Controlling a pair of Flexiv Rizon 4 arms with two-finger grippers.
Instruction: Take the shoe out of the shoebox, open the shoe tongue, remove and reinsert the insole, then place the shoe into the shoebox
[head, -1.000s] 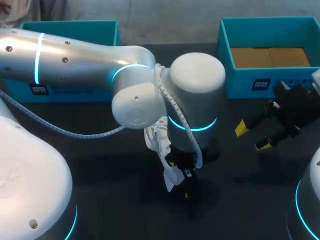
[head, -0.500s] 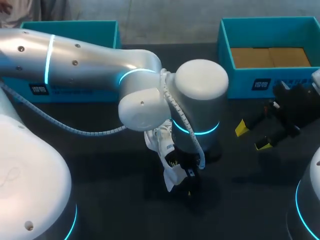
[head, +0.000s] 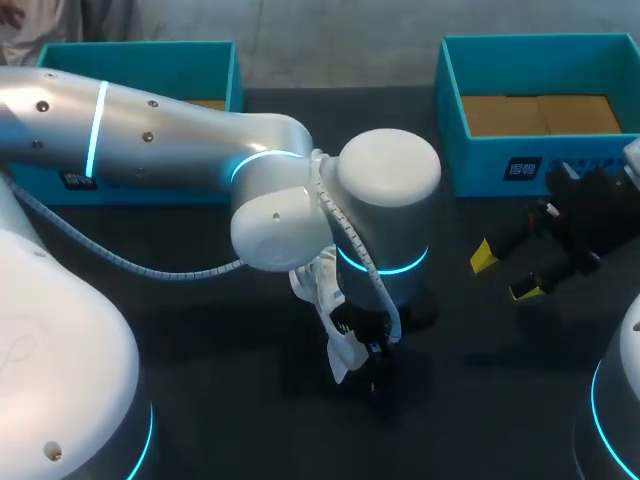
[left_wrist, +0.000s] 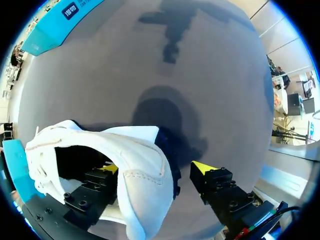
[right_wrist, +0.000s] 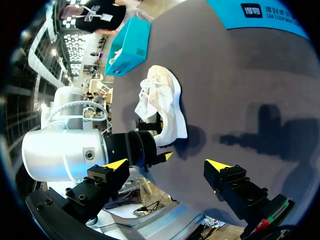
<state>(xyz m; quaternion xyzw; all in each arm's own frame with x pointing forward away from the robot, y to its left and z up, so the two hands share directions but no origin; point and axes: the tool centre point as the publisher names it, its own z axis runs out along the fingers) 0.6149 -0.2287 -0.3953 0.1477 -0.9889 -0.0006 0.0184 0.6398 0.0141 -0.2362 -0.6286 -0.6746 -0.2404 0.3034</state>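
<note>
Left gripper (left_wrist: 157, 168) spread, one finger seemingly inside white shoe (left_wrist: 142, 150), over dark table (left_wrist: 200, 75).

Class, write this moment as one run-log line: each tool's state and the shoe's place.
left tool: open, one finger inside white laced shoe | right tool: open, empty | shoe: outside teal shoeboxes

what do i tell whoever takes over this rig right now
Left tool: open, one finger inside the white fabric sneaker, the other outside its wall and apart from it.
Right tool: open, empty, over the dark table near the right teal cardboard shoebox.
Done: sneaker is out of the box, mid-table.
Left: tongue and insole steps cannot be confirmed; then sneaker into the shoebox.
</note>
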